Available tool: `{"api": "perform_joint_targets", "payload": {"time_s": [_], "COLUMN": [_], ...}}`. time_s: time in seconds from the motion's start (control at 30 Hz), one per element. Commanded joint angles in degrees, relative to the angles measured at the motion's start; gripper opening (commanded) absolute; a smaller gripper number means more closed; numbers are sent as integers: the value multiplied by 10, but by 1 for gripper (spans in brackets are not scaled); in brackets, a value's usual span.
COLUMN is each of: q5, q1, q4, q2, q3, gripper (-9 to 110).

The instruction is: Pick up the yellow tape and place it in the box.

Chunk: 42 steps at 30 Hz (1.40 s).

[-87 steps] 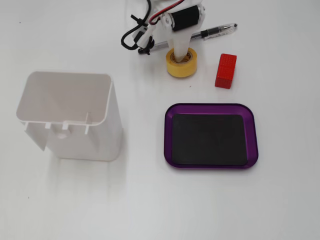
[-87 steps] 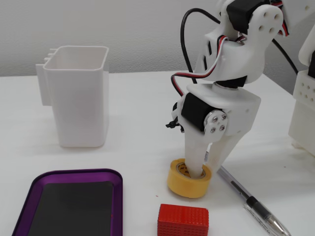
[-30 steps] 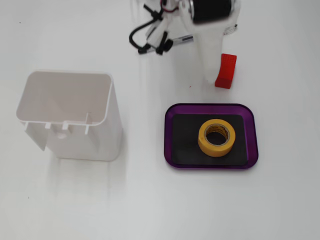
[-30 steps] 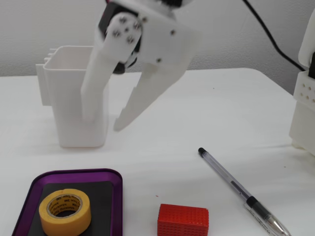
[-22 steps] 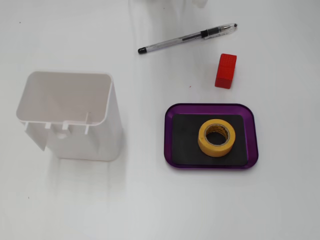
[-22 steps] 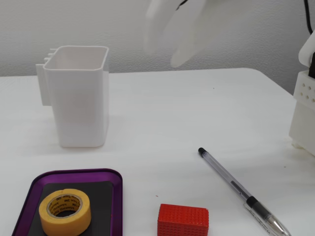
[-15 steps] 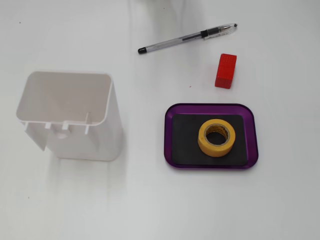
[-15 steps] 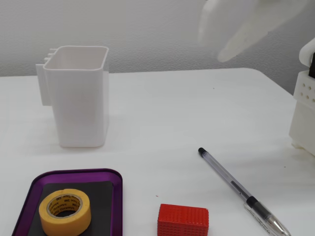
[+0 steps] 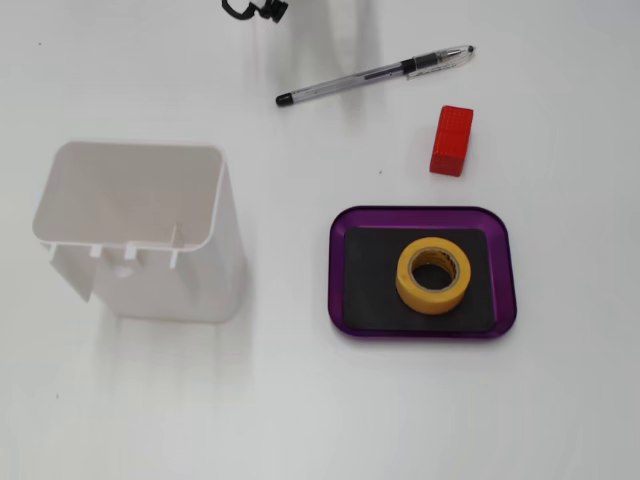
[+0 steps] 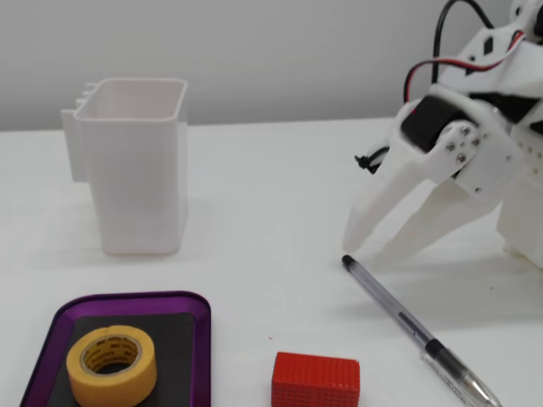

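The counter [image 9: 300,400] is white and carries every item. The container [image 9: 140,235] is the largest item: a tall white plastic tub, open at the top, standing upright. In the low fixed view it stands well apart from the jaws [image 10: 369,246], to their left and farther back [image 10: 136,161].

The arm [image 10: 475,136] is white, with red and black wires at its top. The jaws point down at the counter, parted moderately at the tips, and grip nothing. The tips stand just above the pen [image 10: 416,335], near its black end.

The box [image 9: 423,272] is a shallow purple tray with a black floor. It lies well left of the jaws and nearer the camera in the low view [image 10: 199,339].

The pen runs from the jaws toward the lower right of that view.

The tape [image 9: 433,274] lies flat inside the box, on the black floor, well clear of the jaws [image 10: 112,365].

The block [image 10: 316,380] is red and ribbed. It lies between box and pen, in front of the jaws.
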Motion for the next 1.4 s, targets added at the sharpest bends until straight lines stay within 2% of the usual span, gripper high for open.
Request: {"api": "perform_joint_targets", "payload": {"time_s": [0.0, 0.17, 0.27, 1.37], "q5": [19, 76, 76, 77], "q1": [4, -1, -2, 2], "q4": [-14, -8, -7, -14], "q2": [54, 52, 52, 52], "q3": [33, 57, 67, 94], "gripper": [9, 7, -1, 0]}}
